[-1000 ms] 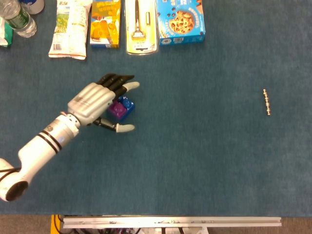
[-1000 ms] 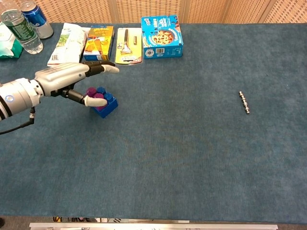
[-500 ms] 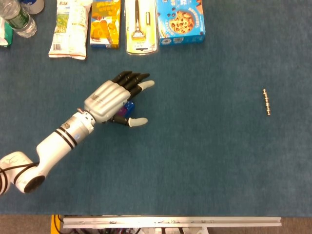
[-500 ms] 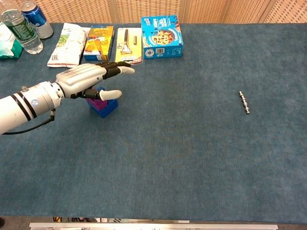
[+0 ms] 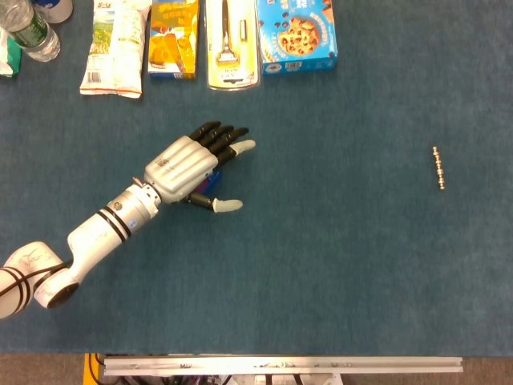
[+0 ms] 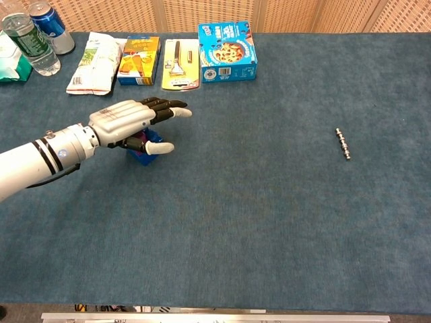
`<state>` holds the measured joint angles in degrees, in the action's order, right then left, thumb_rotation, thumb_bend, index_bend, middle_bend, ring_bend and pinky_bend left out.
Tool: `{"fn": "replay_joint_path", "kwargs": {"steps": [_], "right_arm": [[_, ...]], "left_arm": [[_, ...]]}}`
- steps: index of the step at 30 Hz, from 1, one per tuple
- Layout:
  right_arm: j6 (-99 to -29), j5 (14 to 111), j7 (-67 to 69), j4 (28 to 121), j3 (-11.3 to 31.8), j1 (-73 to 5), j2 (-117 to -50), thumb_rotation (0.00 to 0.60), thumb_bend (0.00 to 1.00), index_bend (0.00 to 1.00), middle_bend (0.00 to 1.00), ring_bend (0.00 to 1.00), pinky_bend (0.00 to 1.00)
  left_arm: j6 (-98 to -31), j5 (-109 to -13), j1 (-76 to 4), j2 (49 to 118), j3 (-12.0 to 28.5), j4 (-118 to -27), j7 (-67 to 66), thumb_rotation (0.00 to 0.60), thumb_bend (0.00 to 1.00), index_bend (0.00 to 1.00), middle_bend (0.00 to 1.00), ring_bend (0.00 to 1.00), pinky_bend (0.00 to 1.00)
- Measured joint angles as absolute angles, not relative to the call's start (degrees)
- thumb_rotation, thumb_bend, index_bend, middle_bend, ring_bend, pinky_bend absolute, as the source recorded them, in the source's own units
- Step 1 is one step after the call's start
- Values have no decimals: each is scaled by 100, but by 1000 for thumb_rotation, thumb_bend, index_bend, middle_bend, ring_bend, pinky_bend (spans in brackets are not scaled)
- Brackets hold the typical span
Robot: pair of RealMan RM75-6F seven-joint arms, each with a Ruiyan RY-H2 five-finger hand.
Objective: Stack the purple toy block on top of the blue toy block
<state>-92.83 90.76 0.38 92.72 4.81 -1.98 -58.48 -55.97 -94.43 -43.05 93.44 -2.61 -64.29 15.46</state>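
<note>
Left hand reaching flat over the two blocks, palm down, fingers stretched out straight and a bit apart, thumb sticking out to the side. Not wrapped around anything, as far as either view shows. Can't tell whether the palm actually touches the block under it or just sits above it.

Purple toy block tucked under the palm, only a sliver peeking out in the chest view, sitting on top of the blue toy block. Blue one resting on the table, in the left half and a bit toward the far edge. From the head view pretty much hidden, just a hint of purple and blue next to the thumb.

No right hand anywhere in either view.

Along the far edge, left to right: a water bottle and a blue can near the far left corner, then a snack bag, an orange box, a yellow blister pack with some tool in it, and a blue cookie box. All lined up close to each other, well apart from the blocks.

Over near the right edge, a small metal chain-like piece lying alone on the blue cloth.
</note>
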Motion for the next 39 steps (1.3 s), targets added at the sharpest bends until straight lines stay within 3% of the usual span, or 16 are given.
{"fn": "replay_joint_path", "kwargs": {"steps": [19,39], "right_arm": [[-9300,9070,-9,9304,485,-175,-5841,600,348,339,438,346,389],[-9317,9105,-17,9329,485,-170,-5828,600,348,339,438,346,389]], "left_arm": [[-5819,-9480,-4149,9731,-469,-5802,1821,0,0,0,0,0,0],[-6152,-9432,-4016,9627,-386,-5967,1935,0,0,0,0,0,0]]}}
